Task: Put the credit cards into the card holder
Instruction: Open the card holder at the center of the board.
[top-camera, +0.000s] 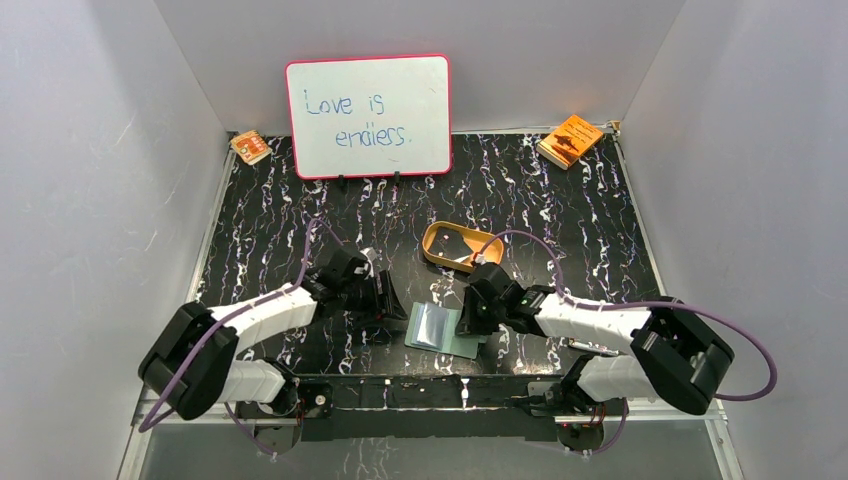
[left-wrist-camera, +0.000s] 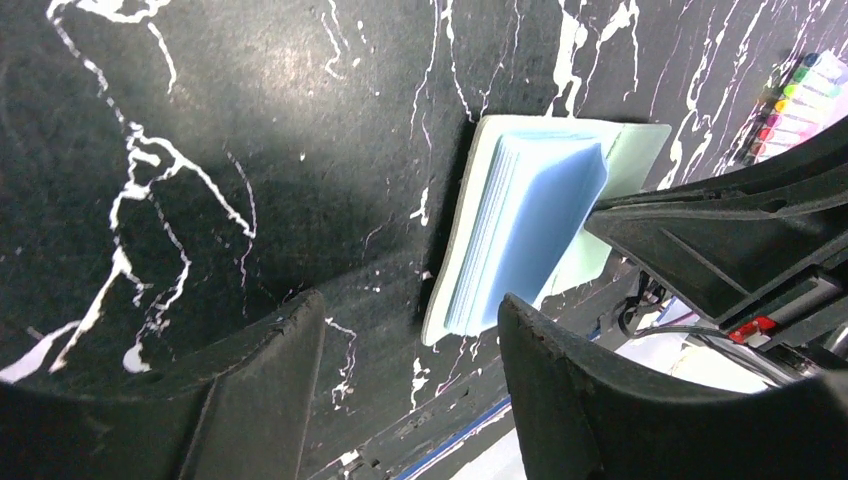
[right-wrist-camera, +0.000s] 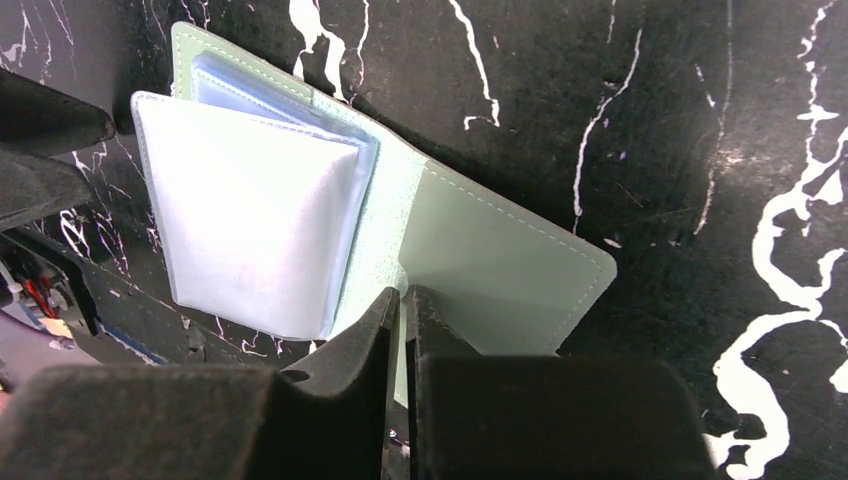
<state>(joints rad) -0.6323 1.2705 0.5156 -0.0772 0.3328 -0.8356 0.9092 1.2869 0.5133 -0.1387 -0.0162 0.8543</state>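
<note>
The card holder (top-camera: 440, 328) lies open near the table's front edge, sage green outside with pale blue pockets fanned up. It also shows in the left wrist view (left-wrist-camera: 520, 225) and the right wrist view (right-wrist-camera: 470, 260). My left gripper (top-camera: 388, 300) is open and empty just left of it, fingers apart (left-wrist-camera: 410, 305). My right gripper (top-camera: 470, 318) is shut, with its tips (right-wrist-camera: 402, 292) down on the holder's green inner flap beside the fold. No credit card shows clearly; something dark lies in the tan oval tray (top-camera: 436, 240).
A whiteboard (top-camera: 368, 115) stands at the back. Orange booklets lie at the back right (top-camera: 570, 140) and back left (top-camera: 250, 147). The tray sits just behind my right gripper. Grey walls close in the left, right and back sides.
</note>
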